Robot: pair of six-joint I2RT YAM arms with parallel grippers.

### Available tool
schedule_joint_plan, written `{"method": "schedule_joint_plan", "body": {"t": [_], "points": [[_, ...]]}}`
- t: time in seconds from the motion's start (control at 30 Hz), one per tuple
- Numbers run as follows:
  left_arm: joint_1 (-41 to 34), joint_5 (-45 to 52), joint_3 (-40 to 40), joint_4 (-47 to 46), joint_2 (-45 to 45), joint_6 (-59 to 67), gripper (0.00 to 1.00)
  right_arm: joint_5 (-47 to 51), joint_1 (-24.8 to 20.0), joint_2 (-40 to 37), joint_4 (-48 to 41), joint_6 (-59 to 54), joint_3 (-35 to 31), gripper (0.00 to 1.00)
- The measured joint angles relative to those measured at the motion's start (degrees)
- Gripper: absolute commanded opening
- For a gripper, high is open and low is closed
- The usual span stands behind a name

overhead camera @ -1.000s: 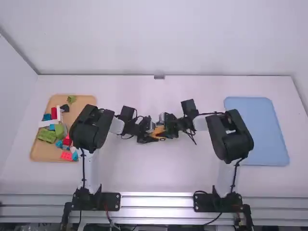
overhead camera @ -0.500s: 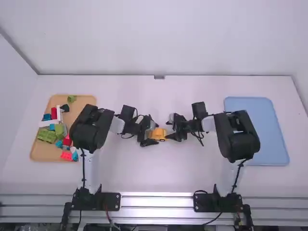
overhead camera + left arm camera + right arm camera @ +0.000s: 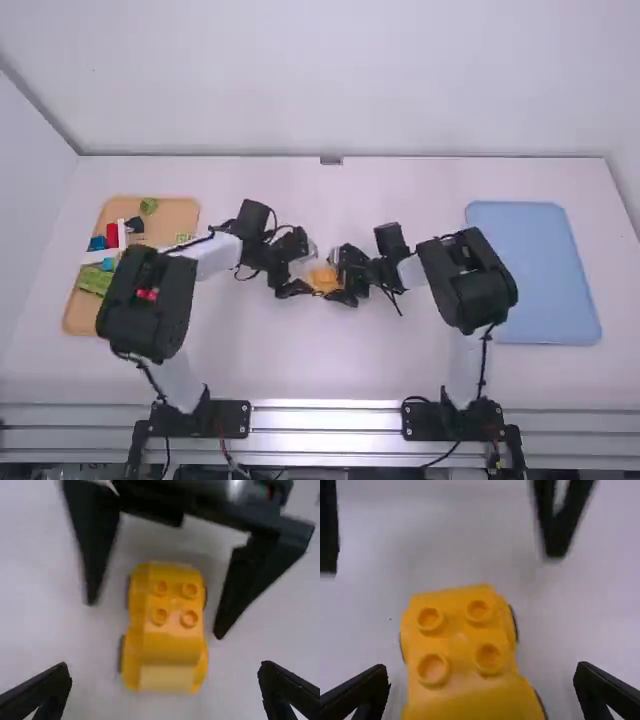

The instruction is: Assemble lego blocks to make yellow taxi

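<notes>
Between the table's near edge and the yellow car [image 3: 324, 280] runs a broad band of white table [image 3: 320, 360], with room to slide about. The one car sits near the middle of the table, well apart from every edge. The left gripper [image 3: 308, 270] and the right gripper [image 3: 338, 277] come at it from either side, each with fingers spread wide and holding nothing. It looks chunky and rounded: four round studs [image 3: 160, 616] in two rows on the roof, a paler panel [image 3: 166, 678] at one end, dark wheels [image 3: 205, 597] along both sides. Near the right edge lies one blue tray [image 3: 535, 275]; towards the left edge, one tan tray [image 3: 180, 212]. Over the tan one's near-right part hangs the left arm [image 3: 150, 300], so its loose blocks cannot be fully counted; one red block [image 3: 112, 235] and one white block [image 3: 100, 257] show beyond green pieces [image 3: 94, 281].
</notes>
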Motion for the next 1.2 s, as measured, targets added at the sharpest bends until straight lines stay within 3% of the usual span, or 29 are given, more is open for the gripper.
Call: {"method": "schedule_joint_plan", "body": {"t": [0.07, 0.17, 0.37, 0.4, 0.53, 0.6, 0.63, 0.7, 0.77, 0.93, 1.07, 1.2], "points": [[1.27, -1.55, -0.35, -0.76, -4.31, -0.66, 0.98, 0.0, 1.01, 1.07, -0.9, 0.55, 0.83, 1.0], [3.21, -2.58, -2.27, 0.39, -9.29, -2.27, 0.99, -0.15, 1.79, 2.78, -1.03, 0.96, 2.73, 0.93], [6.19, -8.55, -10.01, 13.49, -16.22, -15.69, 0.99, -0.2, 1.57, 3.52, -1.07, 3.02, 5.11, 0.53], [6.27, -9.79, -10.73, 15.06, -16.74, -17.53, 0.99, -0.31, 1.55, 3.52, -1.18, 3.45, 5.35, 0.51], [5.97, -22.51, -14.8, 24.09, -19.91, -34.01, 0.99, -0.04, 1.55, 3.52, -1.29, 7.04, 7.17, 0.5], [5.62, -35.67, -16.94, 26.95, -21.97, -47.84, 0.99, 1.36, 1.31, 3.39, -1.73, 11.69, 8.72, 0.5], [5.62, -35.67, -16.94, 26.95, -21.97, -47.84, 0.99, 1.36, 1.31, 3.39, -1.73, 11.69, 8.72, 0.5], [5.6, -47.93, -18.64, 27.78, -23.26, -59.63, 0.99, 5.66, 0.13, 1.6, -6.69, 16.9, 10.36, 0.5], [5.62, -53.51, -19.12, 28.28, -23.34, -64.28, 0.99, 9.29, -1.29, -1.18, -11.91, 18.82, 10.99, 0.53], [5.62, -59.76, -19.26, 28.94, -23.34, -69.37, 0.99, 22.77, -7.19, -12.76, -28.04, 23.54, 13.14, 0.52], [5.6, -61.4, -19.26, 29.0, -23.34, -69.9, 0.99, 35.32, -12.52, -20.96, -34.4, 29.86, 13.97, 0.47], [5.6, -60.59, -19.26, 29.97, -23.32, -67.32, 0.99, 45.64, -18.43, -24.72, -35.04, 35.93, 13.92, 0.47]]}}
